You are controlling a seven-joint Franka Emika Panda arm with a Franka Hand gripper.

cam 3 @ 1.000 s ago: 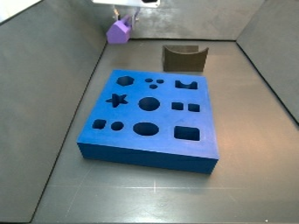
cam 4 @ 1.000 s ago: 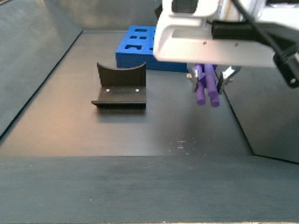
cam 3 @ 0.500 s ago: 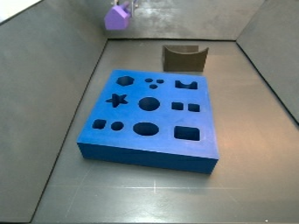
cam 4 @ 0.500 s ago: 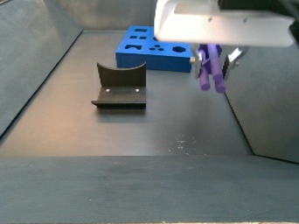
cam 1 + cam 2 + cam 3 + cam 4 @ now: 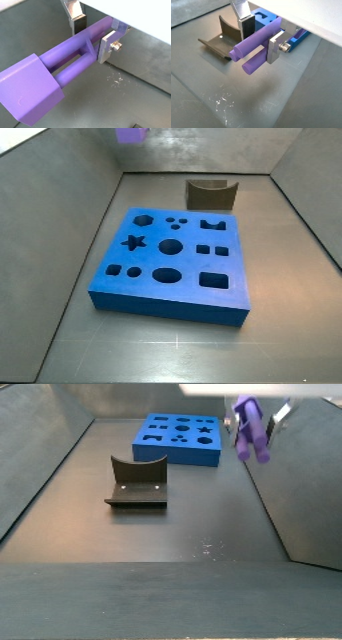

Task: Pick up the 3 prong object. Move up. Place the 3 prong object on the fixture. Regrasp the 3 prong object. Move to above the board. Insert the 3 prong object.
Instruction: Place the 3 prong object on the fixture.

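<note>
My gripper (image 5: 89,31) is shut on the 3 prong object (image 5: 60,77), a light-purple bar with round prongs, and holds it high above the floor. It also shows between the fingers in a wrist view (image 5: 254,50). In a side view the piece (image 5: 250,430) hangs below the gripper (image 5: 254,414) at the frame's top, right of the board (image 5: 179,437). In a side view only the piece's lower end (image 5: 131,134) shows at the top edge. The fixture (image 5: 210,194) stands behind the blue board (image 5: 174,258); it also shows in two other views (image 5: 136,482) (image 5: 220,41).
Grey walls enclose the dark floor on the sides. A few pale scratch marks (image 5: 206,550) lie on the floor in front of the fixture.
My gripper has risen with the 3 prong object held in it, out of one side view and near the top of the other. The board and fixture have not moved.
</note>
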